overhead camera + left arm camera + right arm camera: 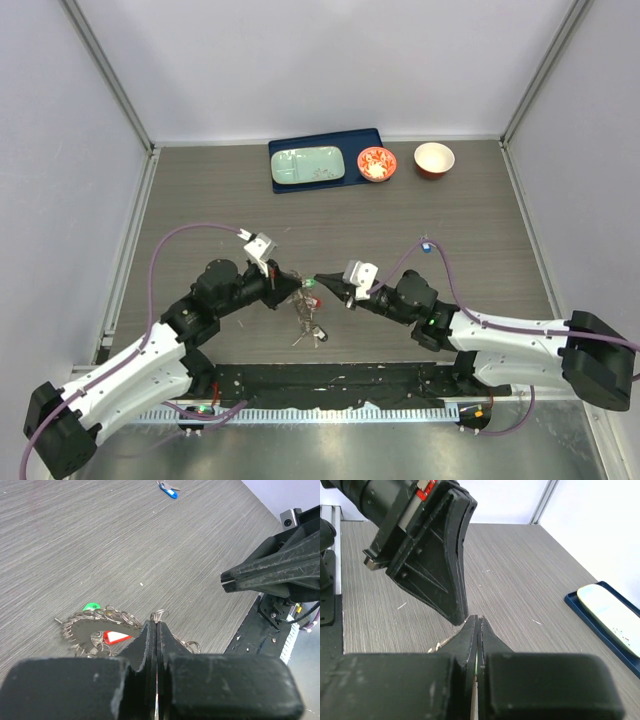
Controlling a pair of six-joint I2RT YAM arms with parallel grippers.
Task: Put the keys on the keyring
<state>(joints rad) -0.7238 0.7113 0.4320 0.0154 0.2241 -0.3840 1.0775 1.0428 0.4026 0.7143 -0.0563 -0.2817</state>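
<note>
2 white-shelled arms (130, 375), black joints, looping purple cables (165, 250), scuffed black wedge left claw (154, 626), right claw (476, 620)

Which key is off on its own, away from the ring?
The blue-headed key: it lies alone on the table, while the green-headed key and red-headed key sit bunched at the ring.

Over the jagged dark-grey metal keyring (87, 628) the black left gripper (156, 626) and black right gripper (225, 581) crowd tip to tip, both closed, while behind it grey wood-grain tabletop (330, 222) runs unobstructed to the navy-blue tray (352, 140).
</note>
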